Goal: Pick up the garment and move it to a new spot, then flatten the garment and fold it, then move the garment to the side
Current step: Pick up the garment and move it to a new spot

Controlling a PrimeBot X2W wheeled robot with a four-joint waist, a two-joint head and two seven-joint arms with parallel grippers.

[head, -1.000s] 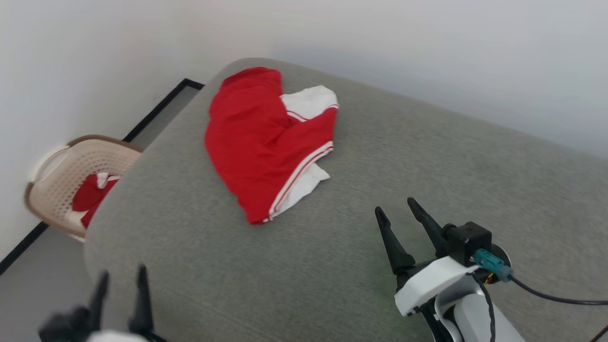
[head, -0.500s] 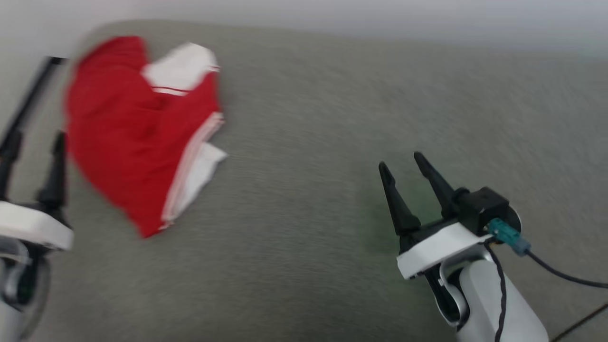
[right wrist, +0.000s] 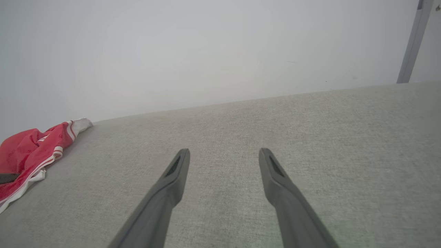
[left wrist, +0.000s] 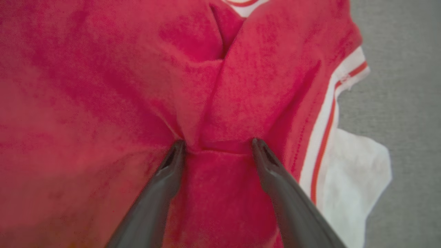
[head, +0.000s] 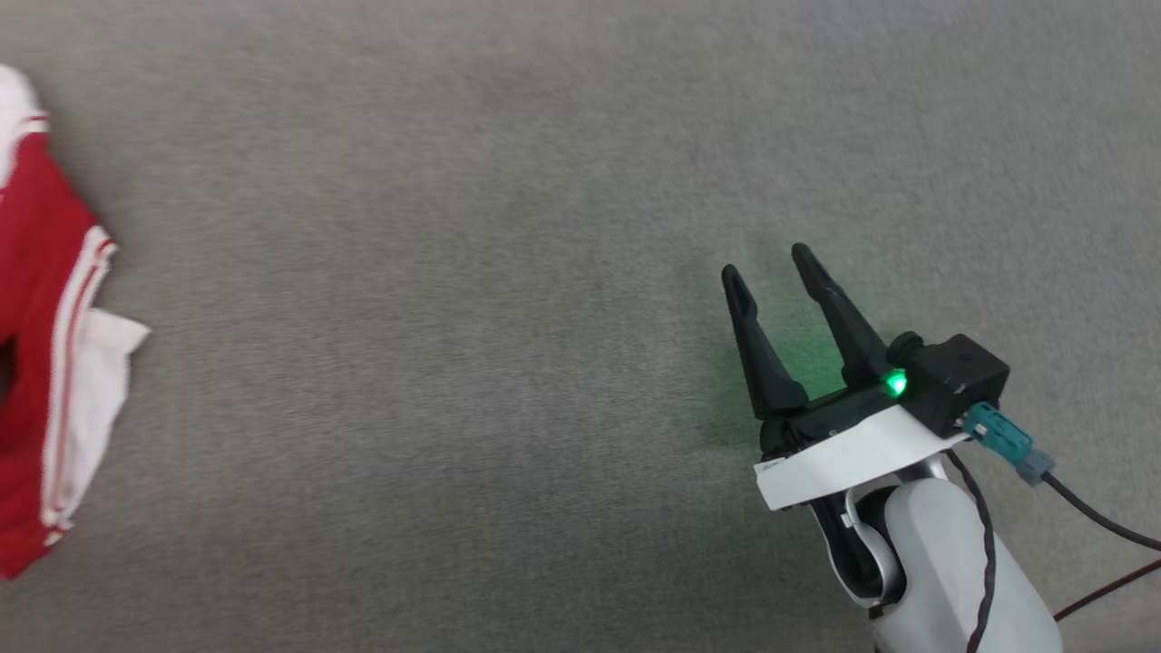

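The garment [head: 41, 381] is a crumpled red piece of clothing with white panels and white-and-red stripe trim, lying at the left edge of the head view on the grey cushion. In the left wrist view my left gripper [left wrist: 217, 144] is open, both fingertips pressed down into the red cloth of the garment [left wrist: 103, 103], with a raised fold between them. My right gripper [head: 766, 268] is open and holds nothing, hovering over bare cushion far to the right of the garment. The right wrist view has the garment [right wrist: 27, 155] at its left edge, well away from my right gripper [right wrist: 224, 153].
The grey fabric cushion [head: 453, 272] spreads wide between the garment and my right arm. A pale wall [right wrist: 206, 51] rises behind its far edge. A dark cable [head: 1088, 517] trails from my right wrist.
The head camera has swung right and down, so the garment slid to the picture's left edge and the basket, floor and left gripper left view. My right gripper stays open over the cushion.
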